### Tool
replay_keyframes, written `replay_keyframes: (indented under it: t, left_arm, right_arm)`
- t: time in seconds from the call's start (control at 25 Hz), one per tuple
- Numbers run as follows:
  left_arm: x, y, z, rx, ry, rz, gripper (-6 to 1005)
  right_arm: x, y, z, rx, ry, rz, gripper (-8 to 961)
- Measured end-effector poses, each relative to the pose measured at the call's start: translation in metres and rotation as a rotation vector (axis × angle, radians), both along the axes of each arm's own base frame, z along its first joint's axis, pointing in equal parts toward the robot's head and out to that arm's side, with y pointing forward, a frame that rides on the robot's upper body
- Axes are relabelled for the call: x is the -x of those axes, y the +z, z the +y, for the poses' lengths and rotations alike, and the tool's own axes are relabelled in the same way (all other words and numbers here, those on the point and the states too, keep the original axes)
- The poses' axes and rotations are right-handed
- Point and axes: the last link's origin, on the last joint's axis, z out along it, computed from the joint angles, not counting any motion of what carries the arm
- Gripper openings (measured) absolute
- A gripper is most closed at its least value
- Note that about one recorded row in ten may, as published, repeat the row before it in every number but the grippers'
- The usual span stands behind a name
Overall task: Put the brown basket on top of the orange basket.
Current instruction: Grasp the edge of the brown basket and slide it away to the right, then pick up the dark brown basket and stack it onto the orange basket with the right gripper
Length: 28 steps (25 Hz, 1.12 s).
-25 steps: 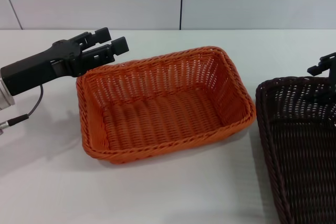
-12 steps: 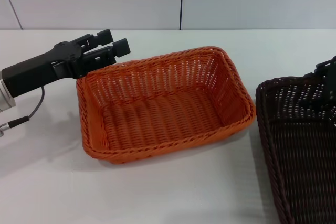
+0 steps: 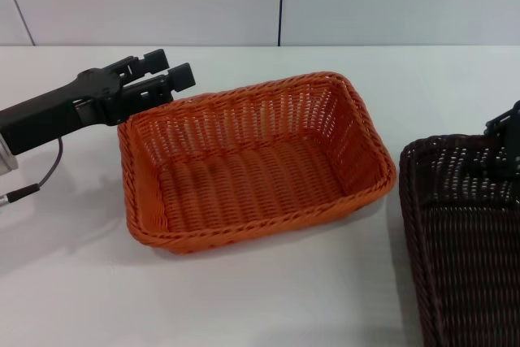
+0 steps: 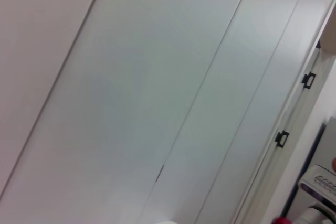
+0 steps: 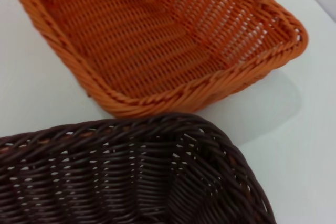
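With its jaws, whose state you cannot tell, at the far rim of the dark brown basket (image 3: 463, 233), woven with a braided rim, your right gripper (image 3: 508, 132) sits right of the orange basket (image 3: 252, 160) on the white tabletop (image 3: 244, 298); left gripper (image 3: 166, 73), jaws apart, hovers beyond.

— Where do we see the orange basket (image 3: 252, 160)?
— Upright and empty, mid-table.
— And the brown basket (image 3: 463, 233)?
— We find it just to its right, not touching, dark woven, partly cut off.
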Motion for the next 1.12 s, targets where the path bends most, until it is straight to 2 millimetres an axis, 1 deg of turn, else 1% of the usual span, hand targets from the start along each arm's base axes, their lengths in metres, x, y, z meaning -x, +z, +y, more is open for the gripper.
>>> replay_keyframes:
  t: [0.2,0.44,0.68,0.72,0.96,1.12]
  left_arm:
    - [0.002,0.001,-0.001,-0.006,0.001,0.004,859]
    - [0.003,0.002,-0.001,-0.010,0.004,0.004,859]
    - [0.005,0.005,-0.001,-0.021,0.007,0.007,860]
    - [0.005,0.006,-0.001,-0.023,0.006,0.009,860]
    - [0.004,0.007,0.001,-0.032,0.004,0.011,860]
    - [0.005,0.011,0.003,-0.055,0.005,0.013,860]
  right_arm:
    - [0.000,0.004,-0.005,0.030,-0.016,0.001,378]
    - [0.001,0.015,-0.015,0.088,-0.043,0.008,319]
    - [0.001,0.034,-0.030,0.153,-0.081,0.041,282]
    - [0.002,0.041,-0.035,0.170,-0.100,0.058,276]
    - [-0.002,0.053,-0.045,0.197,-0.157,0.095,183]
    - [-0.005,0.060,-0.056,0.211,-0.199,0.151,172]
